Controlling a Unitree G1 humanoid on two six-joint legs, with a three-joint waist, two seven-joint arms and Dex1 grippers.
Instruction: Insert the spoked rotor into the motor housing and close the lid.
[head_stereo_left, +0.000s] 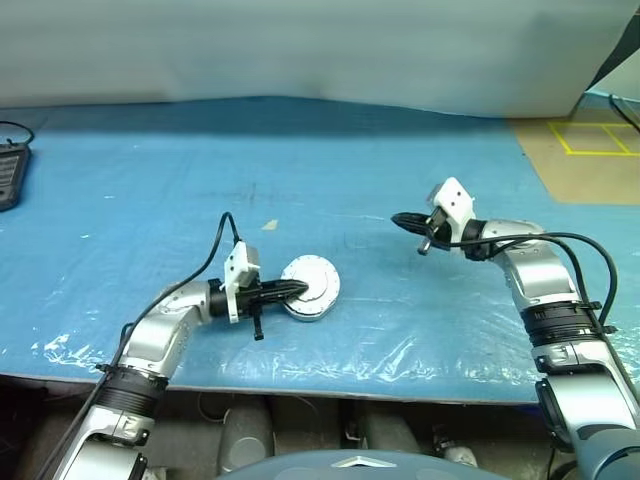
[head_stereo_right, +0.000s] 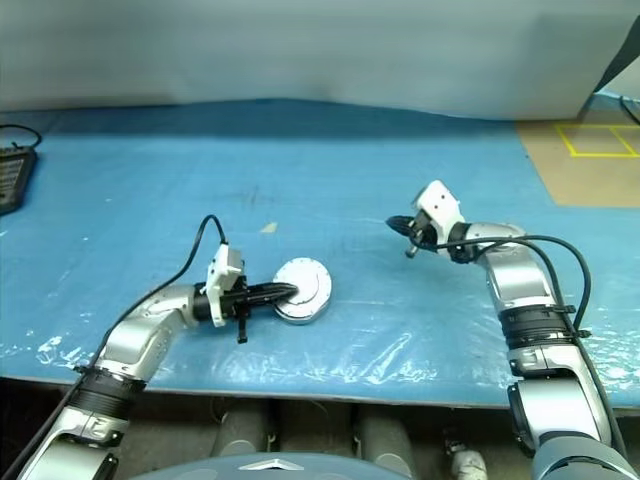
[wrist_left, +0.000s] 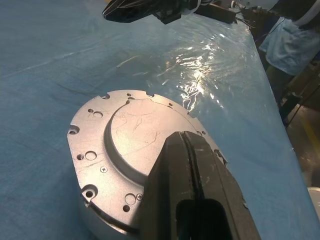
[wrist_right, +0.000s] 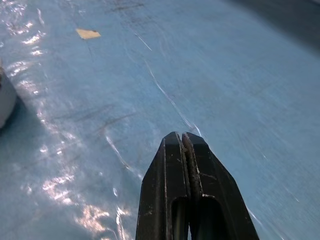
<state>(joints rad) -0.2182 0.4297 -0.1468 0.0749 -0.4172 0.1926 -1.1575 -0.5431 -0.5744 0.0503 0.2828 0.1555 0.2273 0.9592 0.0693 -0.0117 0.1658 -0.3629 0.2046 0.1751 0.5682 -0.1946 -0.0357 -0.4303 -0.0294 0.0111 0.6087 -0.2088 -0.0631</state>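
Your robot carries two arms with silvery-grey metal shells, smooth and rounded, joined by black ribbed collars at the forearm. A black cable loops free above each arm and runs to the wrist. Each wrist bears a small white block housing, angular, with dark dots on its face. The left tool (head_stereo_left: 298, 290) ends in two black fingers, tapered to a point, their inner faces meeting along a thin seam; a short black stub hangs below its base. The right tool (head_stereo_left: 405, 220) has the same black tapered fingers, with a recessed slot in each finger's back.
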